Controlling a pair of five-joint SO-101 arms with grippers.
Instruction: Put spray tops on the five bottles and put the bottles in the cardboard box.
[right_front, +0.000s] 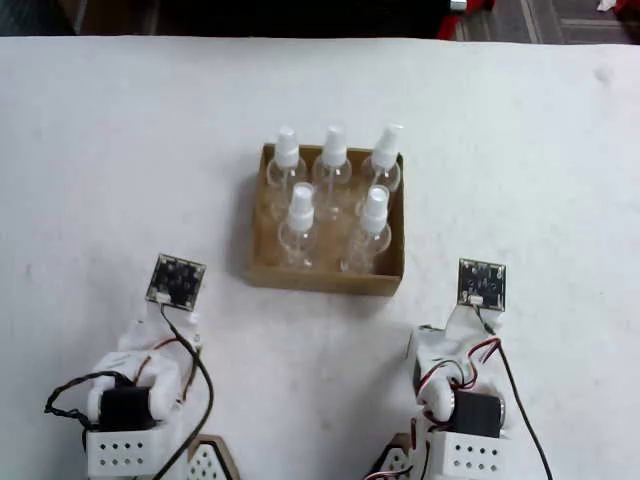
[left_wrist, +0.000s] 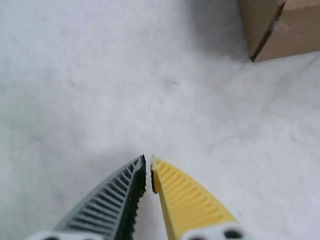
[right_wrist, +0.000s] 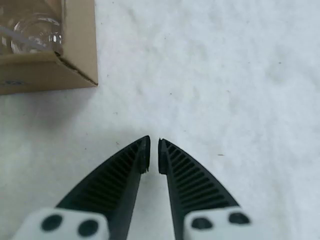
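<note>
Near the brown cardboard box (right_front: 325, 278), left end effector (left_wrist: 148, 162) and right end effector (right_wrist: 153, 142) are sitting clenched, empty; I'm fearing a swing toppling clear spray-topped bottles (right_front: 300, 228).

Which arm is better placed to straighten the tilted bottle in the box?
Right, probably. The tilted clear plastic bottle with white spray top stands in the right rear corner of the brown cardboard box, nearer the right gripper.

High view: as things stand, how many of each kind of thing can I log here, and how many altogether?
bottles: 5, all in the box
spray tops: 5, one on each bottle
cardboard box: 1
arms: 2
Total: 13
</note>
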